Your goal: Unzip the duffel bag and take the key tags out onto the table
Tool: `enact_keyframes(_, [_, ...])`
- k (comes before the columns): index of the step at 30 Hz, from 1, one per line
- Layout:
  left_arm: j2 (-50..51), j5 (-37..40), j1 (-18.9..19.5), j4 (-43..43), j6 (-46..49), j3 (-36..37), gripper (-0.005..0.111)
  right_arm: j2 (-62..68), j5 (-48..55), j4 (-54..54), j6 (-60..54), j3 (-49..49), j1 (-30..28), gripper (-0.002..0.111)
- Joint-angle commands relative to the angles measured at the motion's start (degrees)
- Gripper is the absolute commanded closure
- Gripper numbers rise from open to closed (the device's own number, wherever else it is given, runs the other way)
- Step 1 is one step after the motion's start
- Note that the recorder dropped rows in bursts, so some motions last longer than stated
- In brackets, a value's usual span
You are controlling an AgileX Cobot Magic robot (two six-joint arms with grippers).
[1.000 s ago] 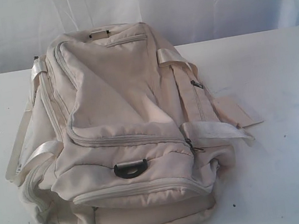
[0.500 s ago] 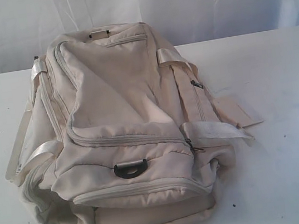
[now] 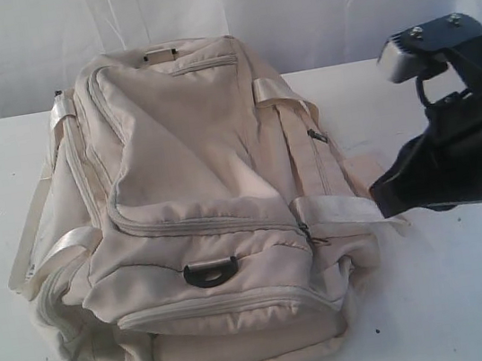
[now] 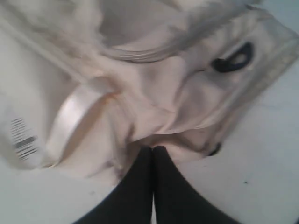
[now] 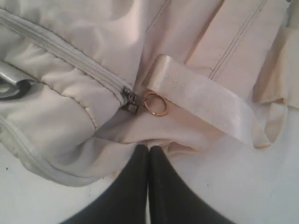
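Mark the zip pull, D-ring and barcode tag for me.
zip pull [image 5: 131, 107], right wrist view, its square end.
D-ring [image 3: 211, 282], exterior view, lower curve.
barcode tag [image 4: 23, 140], left wrist view, on the barcode.

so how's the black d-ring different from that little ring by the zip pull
The black D-ring is thick, dark and D-shaped; the small ring is thin, round and copper-coloured. The D-ring is clearly the larger. The D-ring sits on the duffel bag's front panel between two zips; the small ring lies at a zip's end, beside the zip pull and a webbing strap. Both rest against cream fabric.
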Motion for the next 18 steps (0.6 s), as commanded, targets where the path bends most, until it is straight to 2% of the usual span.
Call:
enact_keyframes(1, [6.61,3.93,-0.95,-16.49,19.61,0.04,0.107,5.63,-1.77,0.46,-2.90,-2.17,1.52,0.108])
enact_keyframes(5, [11.25,4.26,-0.95,-22.19,27.31,0.04,0.107,9.65,-1.81,0.66,-9.30,-2.29,2.15,0.105])
enact_keyframes(18, [14.65,6.19,-0.95,-23.98,29.13,0.04,0.107,12.94,-8.14,0.52,-31.19,-4.71,2.15,0.065])
